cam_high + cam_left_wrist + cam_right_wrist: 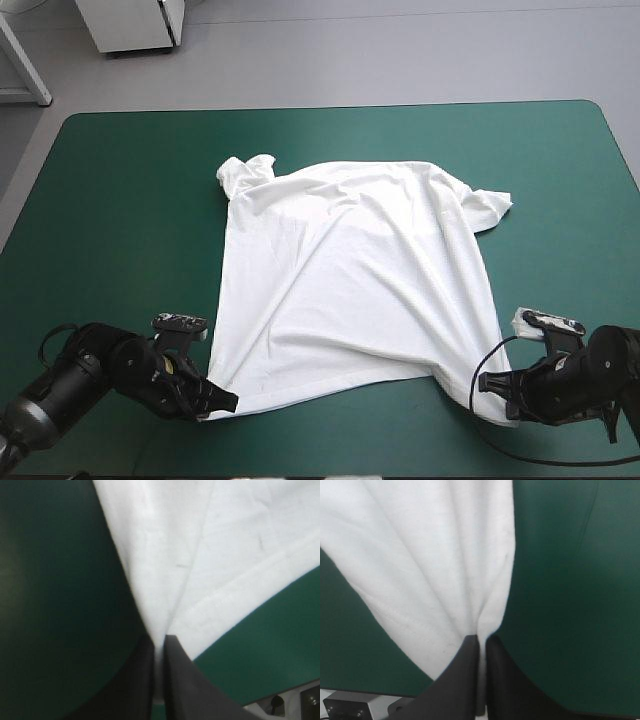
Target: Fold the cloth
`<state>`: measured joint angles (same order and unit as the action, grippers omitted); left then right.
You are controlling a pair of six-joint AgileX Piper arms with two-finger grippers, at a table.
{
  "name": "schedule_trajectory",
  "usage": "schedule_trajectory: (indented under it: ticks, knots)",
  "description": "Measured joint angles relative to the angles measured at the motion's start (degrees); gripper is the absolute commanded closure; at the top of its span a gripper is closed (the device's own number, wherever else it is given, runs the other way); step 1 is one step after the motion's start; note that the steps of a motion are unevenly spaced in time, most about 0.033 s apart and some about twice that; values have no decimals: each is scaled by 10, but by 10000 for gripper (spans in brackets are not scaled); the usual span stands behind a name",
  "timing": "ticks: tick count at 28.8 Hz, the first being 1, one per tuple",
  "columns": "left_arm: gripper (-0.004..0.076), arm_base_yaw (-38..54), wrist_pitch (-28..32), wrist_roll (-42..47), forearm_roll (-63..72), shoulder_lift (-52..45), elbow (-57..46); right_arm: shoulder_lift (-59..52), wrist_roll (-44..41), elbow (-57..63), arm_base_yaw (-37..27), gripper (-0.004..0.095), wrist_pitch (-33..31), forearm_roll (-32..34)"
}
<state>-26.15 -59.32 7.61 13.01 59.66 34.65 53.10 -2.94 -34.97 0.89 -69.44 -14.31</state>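
The white T-shirt (350, 270) lies spread over the middle of the teal-green table, sleeves toward the far side, hem toward the near edge, with long creases running to its two near corners. My left gripper (222, 400) is shut on the T-shirt at its near-left hem corner. In the left wrist view the T-shirt (210, 560) fans out ahead of my left gripper (159, 639), pinched between the fingers. My right gripper (488, 383) is shut on the near-right hem corner. The right wrist view has the T-shirt (435, 560) gathered into folds that run into my right gripper (480, 639).
Bare teal-green cover (120, 200) surrounds the T-shirt on all sides, widest at the left and the far right. The table's near edge runs close behind both grippers. A white cabinet (135, 22) stands on the floor beyond the far edge.
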Motion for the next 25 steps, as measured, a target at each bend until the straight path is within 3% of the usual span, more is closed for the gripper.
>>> schedule_trajectory:
  ticks: [5, 8, 10, 13, 15, 17, 19, 25]
  knots:
    - [732, 0, -23, 8, 2, -20, -18, -36, -13, 24, 0, 921, -4, -3]
    - [722, 0, -28, 5, 2, -22, -22, -37, -13, 24, 0, 864, -4, -4]
    - [679, 0, -34, -2, 2, -22, -22, -37, -12, 24, 0, 761, -4, -4]
    - [549, 0, -55, -4, 2, -22, -22, -37, -5, 24, 0, 487, -4, -4]
    - [421, 0, -76, -6, 2, -22, -21, -37, -3, 24, 0, 323, -4, -4]
    - [301, 0, -93, -14, 0, -22, -14, -37, -4, 24, 0, 249, -4, -4]
    - [245, -1, -102, -21, -1, -22, 5, -37, -7, 20, 0, 261, -5, -4]
    - [262, -1, -107, -28, -44, -25, 111, -37, -15, -58, 0, 402, -7, -3]
